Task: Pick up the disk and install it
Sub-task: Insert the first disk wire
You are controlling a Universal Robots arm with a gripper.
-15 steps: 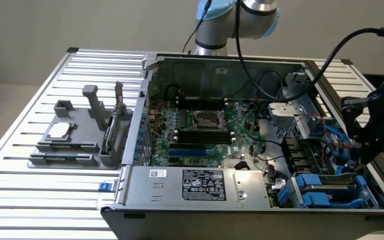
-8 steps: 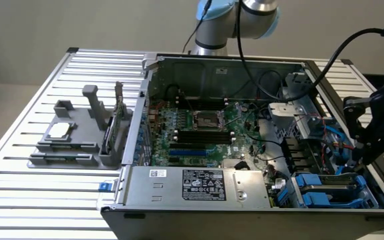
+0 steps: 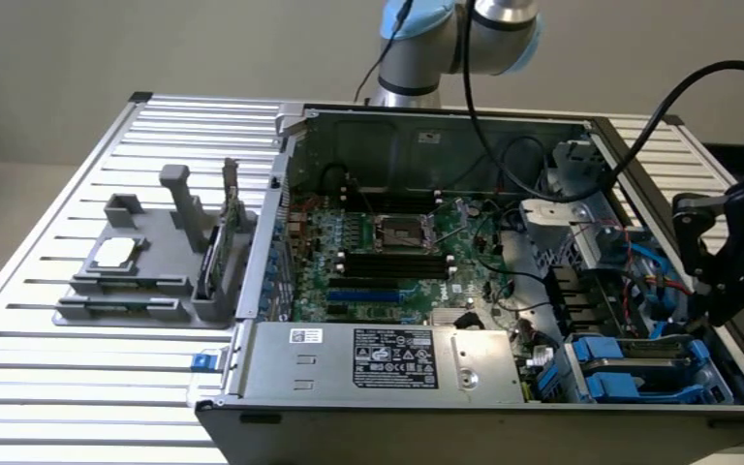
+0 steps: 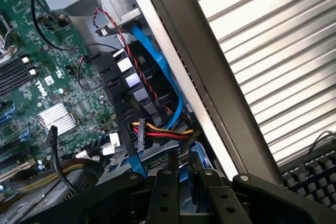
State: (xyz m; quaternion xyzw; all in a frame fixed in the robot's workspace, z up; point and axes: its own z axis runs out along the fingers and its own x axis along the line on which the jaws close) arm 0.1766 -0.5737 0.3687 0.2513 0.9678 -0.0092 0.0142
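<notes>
The work stands in the install step rather than the pick-up. In the wrist view the gripper (image 4: 186,199) appears clamped on the disk (image 4: 193,178), which shows edge-on as a thin blue carrier strip with a grey body squeezed between the two dark fingers (image 4: 163,198). The disk is thus off the tabletop (image 3: 113,407) and carried inside the open computer case (image 3: 266,242). In the exterior view the gripper hangs over the end of the case on that view's right, just above the drive bay (image 3: 631,373) with its blue plastic rails. That spot is beside the motherboard (image 3: 386,252) and well apart from the grey holder stand (image 3: 139,271) on the exterior view's left. Directly ahead of the held disk in the wrist view lie a flat blue data cable (image 4: 157,61) and a bundle of red, yellow and black power wires (image 4: 163,132), both running along the case's side wall. Judging from this, the disk is not yet seated. Seating it would call for keeping its edge square to the bay's rails and clear of those loose cables, with a steady grip so the carrier does not twist. How close the disk's lower edge is to the bay cannot be told.
</notes>
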